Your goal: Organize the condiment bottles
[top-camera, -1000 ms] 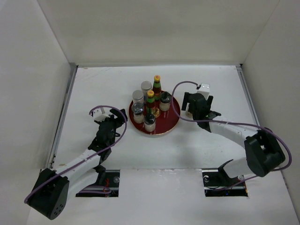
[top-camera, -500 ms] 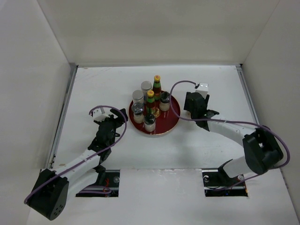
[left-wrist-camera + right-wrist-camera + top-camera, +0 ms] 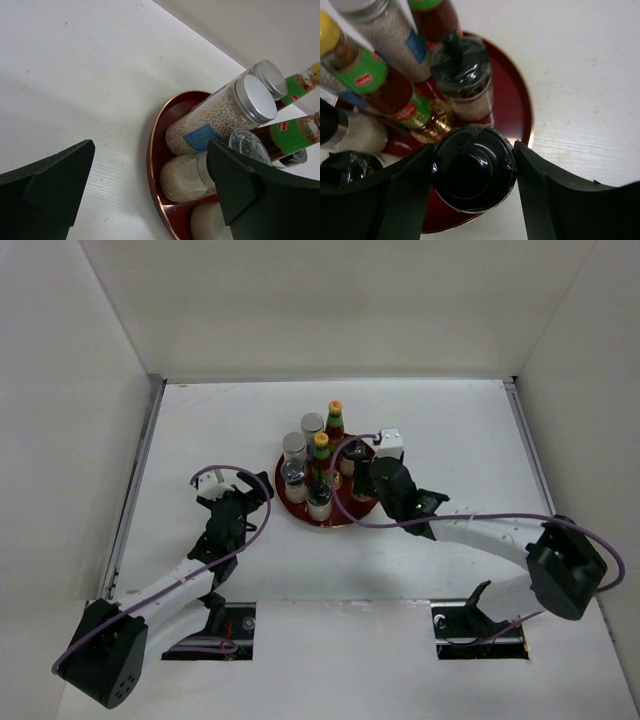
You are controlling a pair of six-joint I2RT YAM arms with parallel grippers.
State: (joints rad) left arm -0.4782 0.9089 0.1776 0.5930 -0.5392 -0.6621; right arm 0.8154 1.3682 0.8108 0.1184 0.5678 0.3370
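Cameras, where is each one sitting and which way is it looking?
Top external: high above and behind the arms, looking down at the table; shows both arms, the left gripper and the right gripper.
Left wrist: on the left arm, looking across the table at the red plate; its two open fingers show.
Right wrist: on the right arm, looking down on a black-topped shaker held between its fingers.
Shared: every view shows the red plate.

arms (image 3: 172,588): white links, black joints | cables (image 3: 228,468): purple loops | gripper fingers (image 3: 45,192): black, wedge-shaped
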